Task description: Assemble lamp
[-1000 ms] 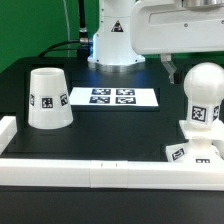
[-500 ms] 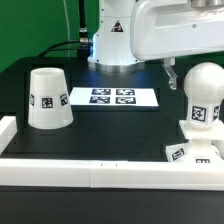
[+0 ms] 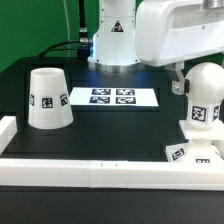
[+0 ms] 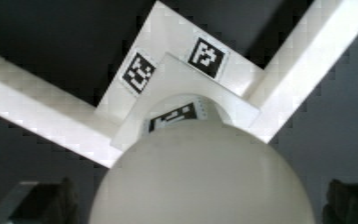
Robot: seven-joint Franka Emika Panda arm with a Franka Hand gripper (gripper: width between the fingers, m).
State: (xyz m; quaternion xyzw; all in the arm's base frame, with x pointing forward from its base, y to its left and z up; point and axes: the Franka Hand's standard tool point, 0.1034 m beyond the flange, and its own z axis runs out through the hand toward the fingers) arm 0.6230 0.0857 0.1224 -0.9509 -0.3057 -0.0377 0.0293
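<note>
open: table (image 3: 120,130) between shade (image 3: 47,98) and bulb (image 3: 203,95) | blocked: front rail (image 3: 100,170)

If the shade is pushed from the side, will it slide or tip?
The shade stands on its wider end, so it probably slides rather than tips. It looks like stiff, hollow plastic, so it is likely light.

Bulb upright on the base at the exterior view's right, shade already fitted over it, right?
No. The exterior view shows the shade standing apart on the exterior view's left; the bulb is bare, upright on the base.
</note>
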